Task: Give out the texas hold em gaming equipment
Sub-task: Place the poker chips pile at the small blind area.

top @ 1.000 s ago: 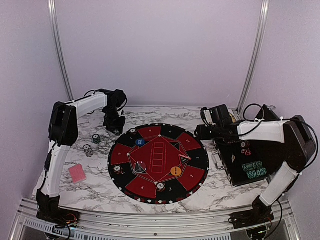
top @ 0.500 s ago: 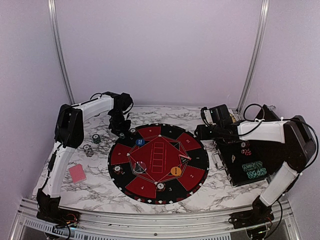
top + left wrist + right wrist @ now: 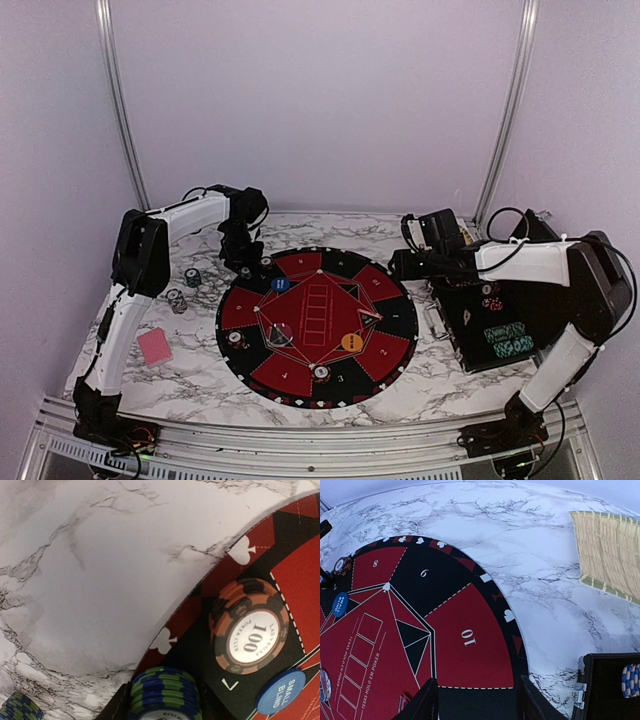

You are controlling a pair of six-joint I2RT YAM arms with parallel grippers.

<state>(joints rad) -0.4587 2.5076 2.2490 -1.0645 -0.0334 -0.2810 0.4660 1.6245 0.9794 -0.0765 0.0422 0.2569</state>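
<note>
My left gripper [image 3: 243, 266] is shut on a blue-and-green poker chip stack [image 3: 165, 695] and holds it at the upper left rim of the round mat [image 3: 395, 330]. Just beyond it, an orange-and-black "100" chip stack [image 3: 248, 626] and the blue "small blind" button [image 3: 280, 691] lie on the mat. More chips [image 3: 235, 338] sit on the mat, along with an orange button [image 3: 351, 341]. Two chip stacks [image 3: 192, 277] and a pink card deck [image 3: 155, 346] lie on the marble to the left. My right gripper [image 3: 477, 705] is open and empty above the mat's sector 10.
The black case [image 3: 470, 345] stands open at the right with several chip rows [image 3: 505, 338] inside; its corner and blue-white chips [image 3: 631, 680] show in the right wrist view. A bamboo mat [image 3: 610, 555] lies behind it. Walls close in behind and on both sides.
My left gripper has moved right from the marble to the mat's upper left rim, carrying the chip stack. The right arm has not moved.
</note>
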